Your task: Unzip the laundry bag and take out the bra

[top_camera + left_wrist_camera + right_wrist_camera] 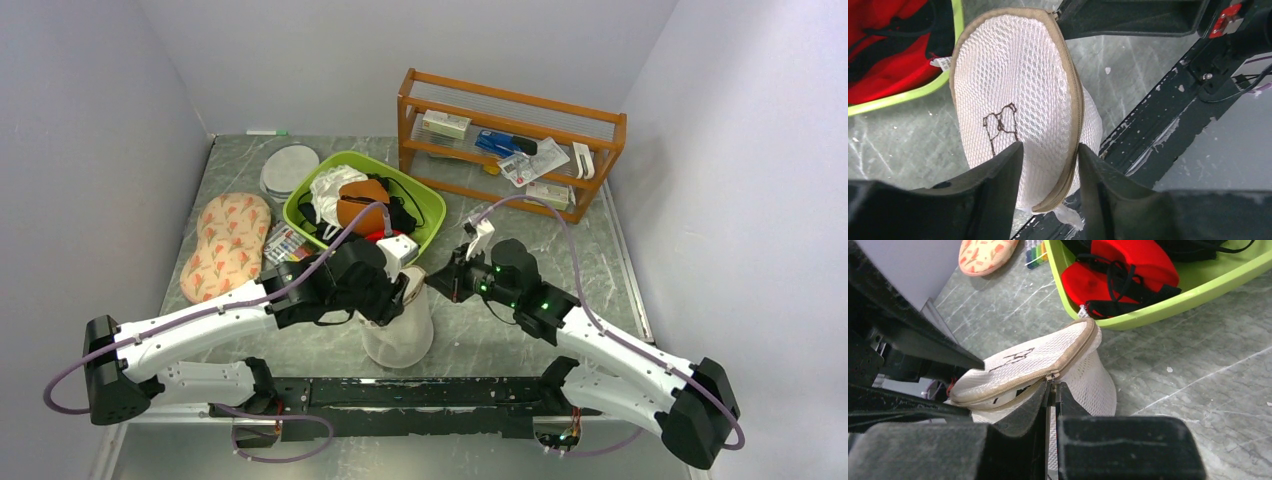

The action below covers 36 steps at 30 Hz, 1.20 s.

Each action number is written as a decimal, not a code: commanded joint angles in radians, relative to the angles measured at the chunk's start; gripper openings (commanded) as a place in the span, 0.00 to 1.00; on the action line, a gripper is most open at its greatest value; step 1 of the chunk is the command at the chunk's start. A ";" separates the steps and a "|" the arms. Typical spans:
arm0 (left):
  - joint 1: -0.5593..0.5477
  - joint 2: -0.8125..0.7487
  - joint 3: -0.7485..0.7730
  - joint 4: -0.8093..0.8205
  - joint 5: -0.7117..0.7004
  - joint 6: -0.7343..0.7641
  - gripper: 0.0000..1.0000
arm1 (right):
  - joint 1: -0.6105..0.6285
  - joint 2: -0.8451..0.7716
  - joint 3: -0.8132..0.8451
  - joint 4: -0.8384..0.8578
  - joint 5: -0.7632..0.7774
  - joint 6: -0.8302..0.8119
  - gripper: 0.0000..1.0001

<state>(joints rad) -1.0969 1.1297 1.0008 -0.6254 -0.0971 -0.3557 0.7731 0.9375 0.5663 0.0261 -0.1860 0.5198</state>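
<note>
from above: two arms, one on each side, meeting at one laundry bag (400, 338) that stands upright on the table (500, 330) just behind the front rail. left gripper (405, 290) over the bag's tilted lid, right gripper (440, 285) at its right rim. further back, one green basin (425, 195) heaped with clothes, among them one orange-brown cup (362, 203) and one white garment (328, 190). left of the basin, one floral pad (225, 245), one round grey-white disc (290, 168) and one pack of markers (283, 243). at the back right, one wooden rack (510, 100). from the left wrist: two black fingers (993, 190) set apart in front of the near part of the cream mesh lid (1013, 85), jaws parted and pinching nothing. one black squiggle (1000, 125) on the lid just beyond the left-hand finger, one tan zip band (1075, 100) running round the lid's edge, one red garment (893, 45) in the basin at upper left, beside the bag. from the right wrist: two fingers (1033, 405) pressed together, tips clamped on one small metal zip pull (1051, 376) at the lid's rim. lid lifted on the side left of the pull, with a dark gap between the two zip edges there; edges joined on the side toward the basin. contents of the bag not to be made out.
</note>
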 commanded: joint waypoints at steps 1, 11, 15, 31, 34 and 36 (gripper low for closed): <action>-0.002 0.002 0.047 0.056 0.052 -0.055 0.61 | -0.008 -0.037 -0.013 0.037 -0.061 -0.026 0.00; -0.001 0.123 0.162 0.071 -0.047 -0.115 0.63 | -0.008 -0.033 -0.016 0.064 -0.119 -0.011 0.00; 0.000 0.149 0.164 0.078 -0.053 -0.113 0.56 | -0.007 -0.039 -0.021 0.074 -0.123 -0.009 0.00; 0.000 0.110 0.159 0.049 -0.066 -0.048 0.07 | -0.009 -0.011 -0.024 0.027 -0.042 0.012 0.00; 0.000 0.071 0.145 0.054 -0.059 -0.027 0.07 | -0.012 0.035 0.013 -0.025 0.004 0.001 0.00; 0.000 0.046 0.141 0.050 -0.047 -0.011 0.07 | -0.016 0.060 0.036 -0.058 0.025 -0.007 0.00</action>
<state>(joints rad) -1.0969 1.2465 1.1358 -0.5812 -0.1459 -0.4129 0.7712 0.9577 0.5507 0.0437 -0.2390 0.5236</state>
